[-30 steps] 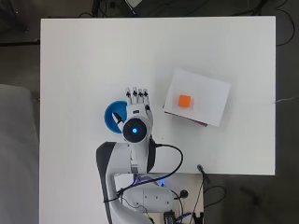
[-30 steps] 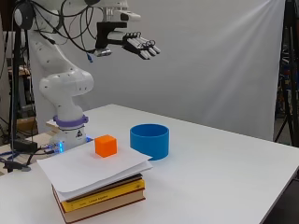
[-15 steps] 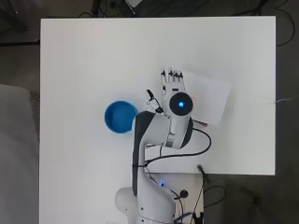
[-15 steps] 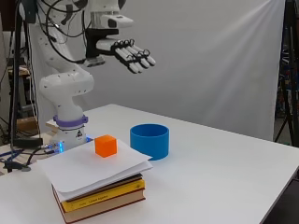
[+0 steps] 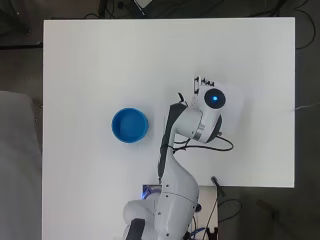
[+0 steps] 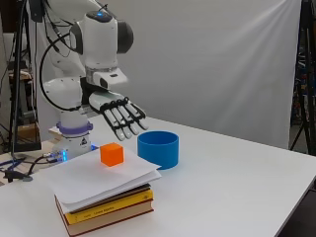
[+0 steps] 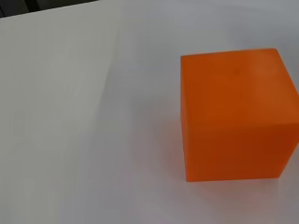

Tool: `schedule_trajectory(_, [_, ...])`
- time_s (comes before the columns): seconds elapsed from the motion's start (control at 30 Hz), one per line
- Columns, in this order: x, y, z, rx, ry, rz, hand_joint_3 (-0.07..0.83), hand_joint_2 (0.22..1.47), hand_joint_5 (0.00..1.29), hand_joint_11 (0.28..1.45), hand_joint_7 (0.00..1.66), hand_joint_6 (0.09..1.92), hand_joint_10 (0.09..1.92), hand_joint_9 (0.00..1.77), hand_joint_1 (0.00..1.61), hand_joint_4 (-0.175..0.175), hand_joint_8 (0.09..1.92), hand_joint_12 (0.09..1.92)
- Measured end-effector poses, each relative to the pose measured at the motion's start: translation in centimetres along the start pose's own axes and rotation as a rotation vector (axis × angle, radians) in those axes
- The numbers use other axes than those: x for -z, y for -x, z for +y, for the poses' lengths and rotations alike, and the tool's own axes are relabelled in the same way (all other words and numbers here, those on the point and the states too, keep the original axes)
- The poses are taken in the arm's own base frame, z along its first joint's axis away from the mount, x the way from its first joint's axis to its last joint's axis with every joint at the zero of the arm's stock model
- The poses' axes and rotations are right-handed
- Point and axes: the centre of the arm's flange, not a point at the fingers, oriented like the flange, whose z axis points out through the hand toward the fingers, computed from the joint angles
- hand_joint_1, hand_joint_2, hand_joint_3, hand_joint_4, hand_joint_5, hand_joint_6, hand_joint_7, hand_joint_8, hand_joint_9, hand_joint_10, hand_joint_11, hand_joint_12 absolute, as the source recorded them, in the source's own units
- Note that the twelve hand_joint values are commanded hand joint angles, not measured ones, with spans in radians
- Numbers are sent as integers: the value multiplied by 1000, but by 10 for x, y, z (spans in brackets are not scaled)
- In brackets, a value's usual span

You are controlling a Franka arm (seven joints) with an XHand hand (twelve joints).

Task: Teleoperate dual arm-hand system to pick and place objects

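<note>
Hand (image 6: 114, 109) at left-centre of side view, fingers (image 6: 129, 120) straight and spread, holding nothing, above cube (image 6: 112, 154) and apart from it. Orange cube sits on white paper (image 6: 94, 177) atop book stack (image 6: 106, 211), lower left of side view. Blue bowl (image 6: 158, 149) on tabletop (image 6: 237, 187) just right of stack; left of arm in overhead view (image 5: 130, 125). Cube fills right side of wrist view (image 7: 236, 116).

— How is the arm built?
— Rounded glossy white shells are joined by dark seams; black cables are looped beside them.
— And the hand (image 6: 120, 114)?
— Black, white-tipped fingers (image 6: 129, 129); a blue light is lit above it.
</note>
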Motion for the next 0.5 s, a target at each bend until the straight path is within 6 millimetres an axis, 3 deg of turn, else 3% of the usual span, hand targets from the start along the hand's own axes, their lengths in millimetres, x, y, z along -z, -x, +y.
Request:
schedule_trajectory(0.2, [-35, 21, 15, -24, -14, 25, -5, 1053, 273, 460, 347, 87, 87, 448, 143, 62, 87, 87])
schedule_trajectory(0.4, [-67, 41, 3, -24, -52, 32, -3, 1044, 274, 472, 363, 87, 87, 468, 124, 57, 87, 87])
schedule_trajectory(0.43, [-74, 43, 1, -26, -62, 27, 0, 1068, 341, 481, 417, 87, 87, 511, 162, 65, 87, 87])
schedule_trajectory(0.47, [-80, 45, 1, -28, -70, 22, 2, 1082, 555, 628, 621, 382, 380, 719, 606, -20, 365, 123])
schedule_trajectory(0.5, [-84, 45, 1, -27, -76, 22, 5, 1117, 702, 794, 865, 740, 969, 1001, 821, 17, 933, 679])
